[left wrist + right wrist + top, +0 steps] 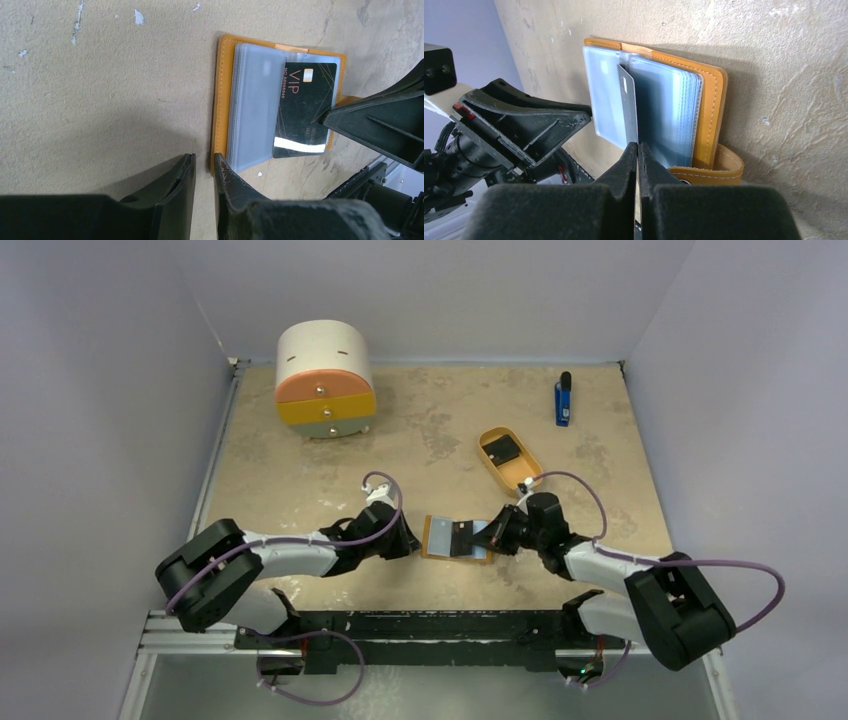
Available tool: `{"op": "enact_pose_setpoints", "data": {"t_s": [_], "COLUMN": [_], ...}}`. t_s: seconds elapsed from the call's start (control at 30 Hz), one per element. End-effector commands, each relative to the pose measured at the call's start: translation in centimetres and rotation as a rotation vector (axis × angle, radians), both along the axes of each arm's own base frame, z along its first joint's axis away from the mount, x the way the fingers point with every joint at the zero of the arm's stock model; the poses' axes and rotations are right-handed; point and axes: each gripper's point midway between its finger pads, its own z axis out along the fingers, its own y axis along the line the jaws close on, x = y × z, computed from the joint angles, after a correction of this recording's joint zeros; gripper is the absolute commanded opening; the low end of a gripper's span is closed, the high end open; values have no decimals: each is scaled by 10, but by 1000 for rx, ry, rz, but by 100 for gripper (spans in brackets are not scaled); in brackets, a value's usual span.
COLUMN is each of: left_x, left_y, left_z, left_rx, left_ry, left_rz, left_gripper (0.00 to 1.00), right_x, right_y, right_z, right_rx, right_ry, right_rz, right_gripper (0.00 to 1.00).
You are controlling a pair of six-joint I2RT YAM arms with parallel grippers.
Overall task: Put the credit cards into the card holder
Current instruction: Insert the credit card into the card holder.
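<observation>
The card holder (437,537) (222,100) (711,110) lies open on the table, orange with grey-blue clear sleeves. My right gripper (497,533) (637,147) is shut on the near edge of a black credit card (463,533) (305,110) (626,110). The card's far end sits among the sleeves. My left gripper (412,540) (204,162) stands at the holder's left edge with its jaws a little apart and only table between them. One fingertip (222,172) touches the orange rim. A second credit card (505,449) lies in the tan tray.
The tan oval tray (490,465) sits just behind the right arm. A round drawer cabinet (325,380) stands at the back left. A blue-and-black stick (564,400) lies at the back right. White walls close the table on three sides.
</observation>
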Motion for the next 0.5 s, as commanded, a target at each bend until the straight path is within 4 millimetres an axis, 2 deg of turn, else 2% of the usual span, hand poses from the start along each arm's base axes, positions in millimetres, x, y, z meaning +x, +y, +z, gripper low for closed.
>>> {"op": "enact_pose_setpoints", "data": {"t_s": [0.0,0.47], "left_x": [2,0], "left_y": [-6,-7], "left_z": [2,1], "left_rx": [-29,-33], "left_ry": [-3,2], "left_rz": [-4,-13], "left_gripper": [19,19], "right_x": [7,9], "right_y": [0,3], "right_z": [-2,-5], "right_rx": [0,21], "right_ry": [-16,-1], "right_rz": [-26,-34], "right_gripper": [0,0]}}
